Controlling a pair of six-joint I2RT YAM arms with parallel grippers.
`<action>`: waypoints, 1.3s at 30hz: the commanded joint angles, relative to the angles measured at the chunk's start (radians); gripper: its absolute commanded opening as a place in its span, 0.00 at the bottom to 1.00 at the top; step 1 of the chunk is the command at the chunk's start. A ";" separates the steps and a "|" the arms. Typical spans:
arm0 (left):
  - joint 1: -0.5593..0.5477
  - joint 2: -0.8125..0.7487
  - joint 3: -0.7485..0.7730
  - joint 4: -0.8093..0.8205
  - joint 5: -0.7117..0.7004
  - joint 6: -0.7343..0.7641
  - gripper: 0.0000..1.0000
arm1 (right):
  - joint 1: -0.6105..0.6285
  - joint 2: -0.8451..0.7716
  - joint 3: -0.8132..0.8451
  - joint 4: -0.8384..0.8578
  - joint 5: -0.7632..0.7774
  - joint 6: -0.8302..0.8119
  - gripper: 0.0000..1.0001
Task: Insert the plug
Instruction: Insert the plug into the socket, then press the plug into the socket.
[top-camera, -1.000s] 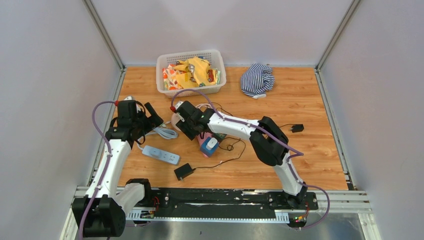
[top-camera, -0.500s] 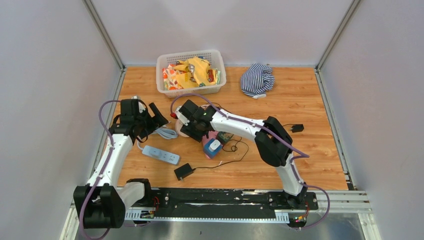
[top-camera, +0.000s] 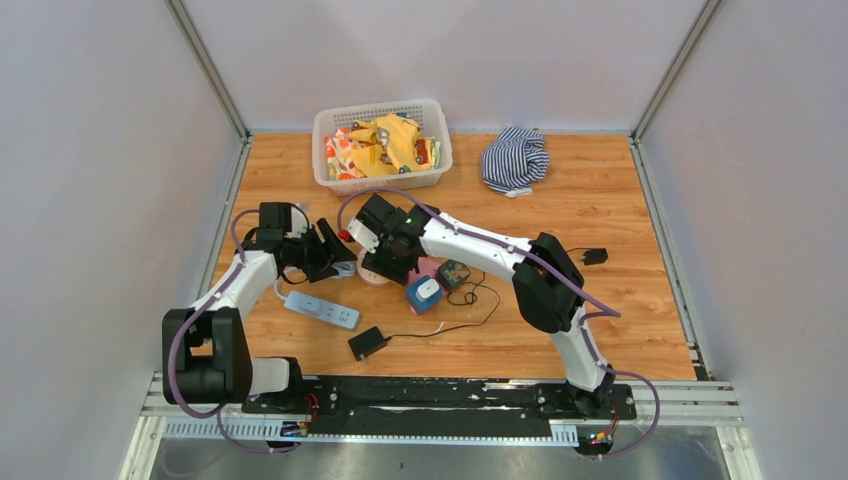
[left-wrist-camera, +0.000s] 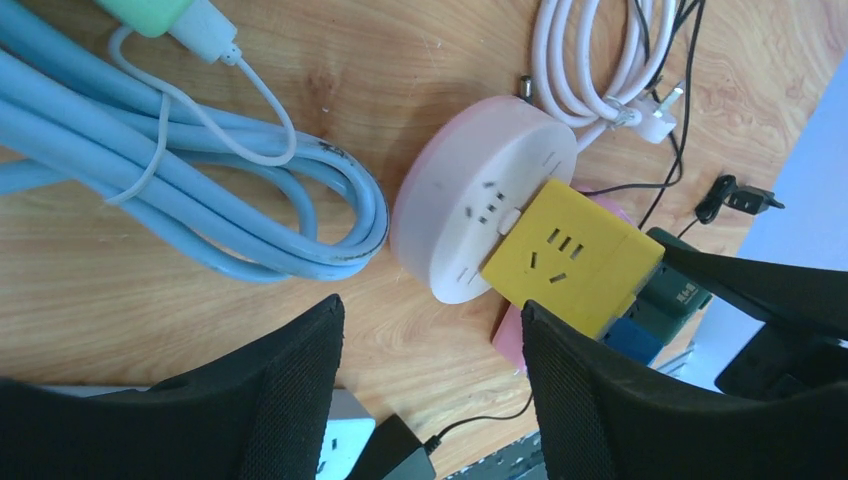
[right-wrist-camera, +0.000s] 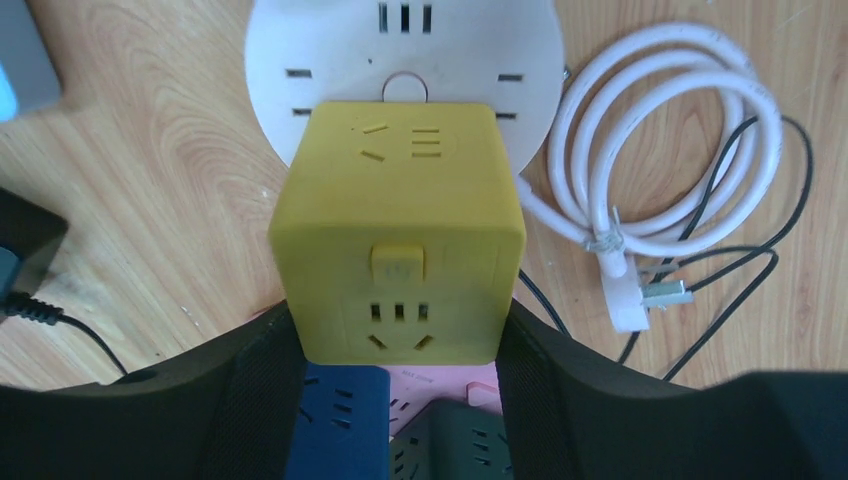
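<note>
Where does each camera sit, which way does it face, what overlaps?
Top external: above, behind the bases, looking down on the wooden table; both arms show.
Left wrist: on the left gripper, facing down at the round pink socket; its open jaws show.
Right wrist: on the right gripper, facing down at the yellow cube-shaped adapter it grips.
Wrist views share socket and adapter.

The top camera is looking down from above and behind the arm bases, and it is taking in the whole wooden table (top-camera: 620, 300). Both wrist cameras are looking steeply down from very near. They are sharing the yellow cube socket (left-wrist-camera: 570, 260) and the round pink socket (left-wrist-camera: 450, 200).
</note>
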 joint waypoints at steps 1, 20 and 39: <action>0.005 0.047 -0.004 0.038 0.065 0.009 0.66 | -0.008 0.021 0.084 -0.032 -0.013 0.003 0.67; 0.004 -0.024 0.029 -0.035 -0.028 0.041 0.64 | -0.056 -0.039 0.064 0.070 -0.116 0.175 0.41; 0.004 -0.076 0.041 -0.067 -0.029 0.070 0.65 | -0.056 -0.041 0.077 0.117 -0.041 0.228 0.20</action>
